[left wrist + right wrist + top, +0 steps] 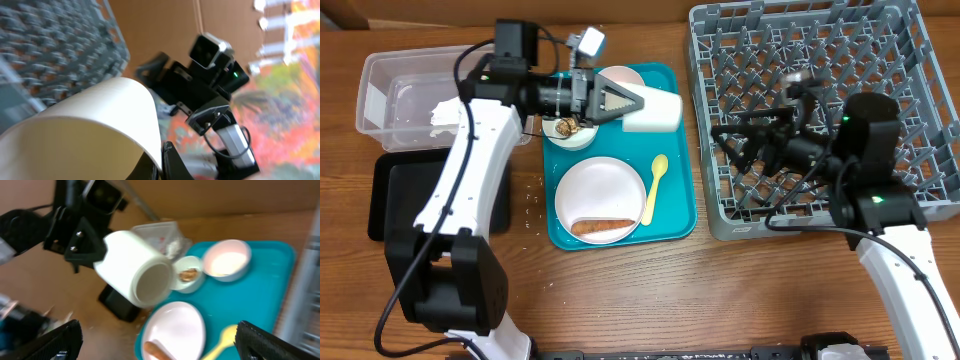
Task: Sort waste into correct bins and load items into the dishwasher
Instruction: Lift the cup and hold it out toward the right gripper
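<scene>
Left fingers (pixel 610 98) clamped on cup (pixel 655 112); right fingers (pixel 265 341) spread wide.

Overhead evenly lit, sharp, soft shadows; both wrist views motion-blurred.

white cup (pixel 652 112) sideways in left pincer (pixel 632 100), round plate (pixel 600 185) bearing sausage stick (pixel 602 227), yellow spoon (pixel 655 186) beside it

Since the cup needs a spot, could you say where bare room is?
Bare: back rows of the dish rack, and the table in front of the teal tray. Crowded: that tray, and the rack's front left under the right tool.
</scene>
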### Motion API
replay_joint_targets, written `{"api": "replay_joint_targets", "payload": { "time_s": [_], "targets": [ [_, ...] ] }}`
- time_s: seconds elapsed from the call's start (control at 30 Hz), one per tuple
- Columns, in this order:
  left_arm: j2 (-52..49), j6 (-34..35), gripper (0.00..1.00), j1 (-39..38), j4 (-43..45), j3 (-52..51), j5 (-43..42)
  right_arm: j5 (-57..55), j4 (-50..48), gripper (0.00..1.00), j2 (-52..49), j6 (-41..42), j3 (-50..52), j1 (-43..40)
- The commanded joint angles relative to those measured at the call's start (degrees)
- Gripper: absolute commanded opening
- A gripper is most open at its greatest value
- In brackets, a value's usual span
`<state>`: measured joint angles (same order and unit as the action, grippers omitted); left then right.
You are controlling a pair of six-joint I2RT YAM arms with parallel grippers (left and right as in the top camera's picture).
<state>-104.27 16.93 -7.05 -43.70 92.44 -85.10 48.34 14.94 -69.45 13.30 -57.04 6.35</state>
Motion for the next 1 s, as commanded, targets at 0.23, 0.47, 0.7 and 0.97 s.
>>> {"api": "replay_joint_targets", "payload": {
  "time_s": [0.23,0.47,0.7,0.97],
  "targets": [
    [2.01,-1.07,0.04,-3.37,-1.29,1.57,-5.55,5.99,-2.95,0.99,-2.95,0.63,-1.42,4.81],
    [2.01,-1.05,0.04,-5.77,-4.68,1.57,-5.57,7.45,-8.59,0.89,-3.34,0.66,-1.44,6.29],
    [2.01,-1.05,0.04,-5.84,-5.55,1.57,-5.53,7.48,-8.83,0.72,-3.34,0.66,-1.42,6.29],
    [2.01,-0.52,0.04,-5.70,-5.18,1.57,-5.49,8.59,-8.96,0.54,-3.34,0.61,-1.42,6.29]
  ]
}}
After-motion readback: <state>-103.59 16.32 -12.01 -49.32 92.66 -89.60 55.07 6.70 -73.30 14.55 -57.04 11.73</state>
